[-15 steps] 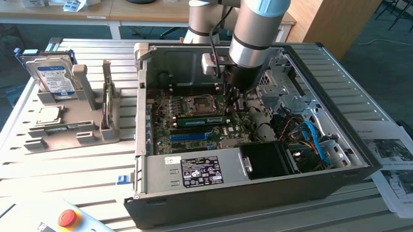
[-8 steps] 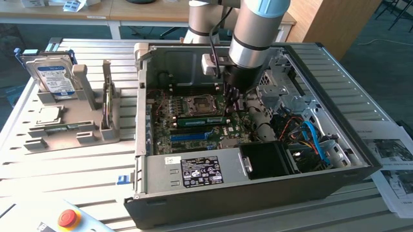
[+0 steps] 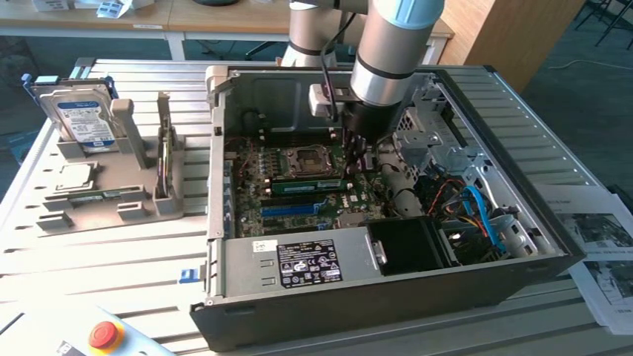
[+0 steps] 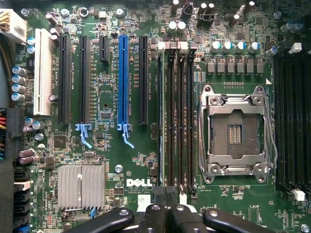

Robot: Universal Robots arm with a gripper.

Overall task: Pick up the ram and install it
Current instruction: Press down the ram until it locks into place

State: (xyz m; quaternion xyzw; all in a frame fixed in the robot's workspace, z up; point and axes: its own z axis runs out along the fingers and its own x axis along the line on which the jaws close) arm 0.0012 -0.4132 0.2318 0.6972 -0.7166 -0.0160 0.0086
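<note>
Inside the open computer case, a ram stick stands on edge in a motherboard slot between the processor socket and the blue slot strip. In the wrist view its thin top edge runs along the slot furthest from the processor socket. My gripper hangs over the board just past that stick's end, at the exterior view's right. Its black fingers are pressed together with nothing between them, so the gripper is shut. Another green stick stands on edge in the grey fixture outside the case.
The grey fixture at the exterior view's left also holds a silver hard drive and a square chip. Drive cages and cables crowd the case's right side. A power supply sits at the front. A red stop button is at the table corner.
</note>
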